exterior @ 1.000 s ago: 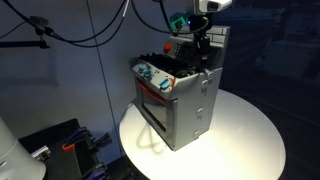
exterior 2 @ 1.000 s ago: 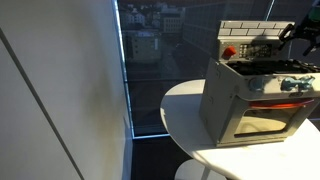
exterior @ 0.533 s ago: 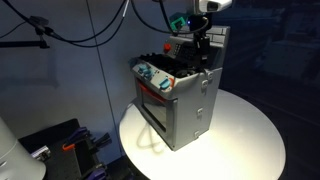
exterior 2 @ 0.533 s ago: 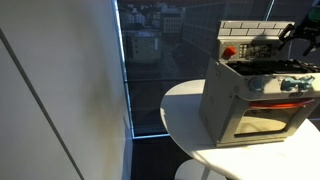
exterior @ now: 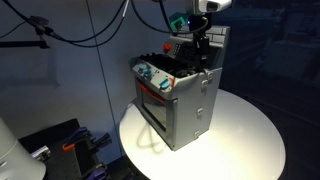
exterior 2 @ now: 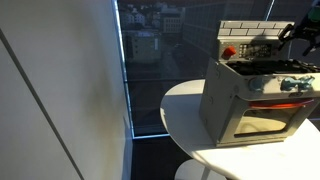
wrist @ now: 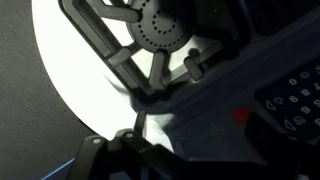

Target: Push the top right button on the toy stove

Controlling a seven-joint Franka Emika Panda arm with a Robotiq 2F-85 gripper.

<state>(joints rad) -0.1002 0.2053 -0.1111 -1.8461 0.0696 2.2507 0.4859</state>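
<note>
The toy stove is a silver-grey box with a brick-pattern back wall, standing on a round white table; it also shows in an exterior view. My gripper hangs over the stove's top at the back, by the control panel, and its fingers are open and empty. It is at the frame's right edge in an exterior view. The wrist view is very close: a black burner, a red button and the dark panel with white marks. The fingertips show dark at the bottom there.
Blue-teal knobs line the stove's front above the orange-trimmed oven door. Black cables hang behind at the left. A large window stands beside the table. Dark gear lies by my base.
</note>
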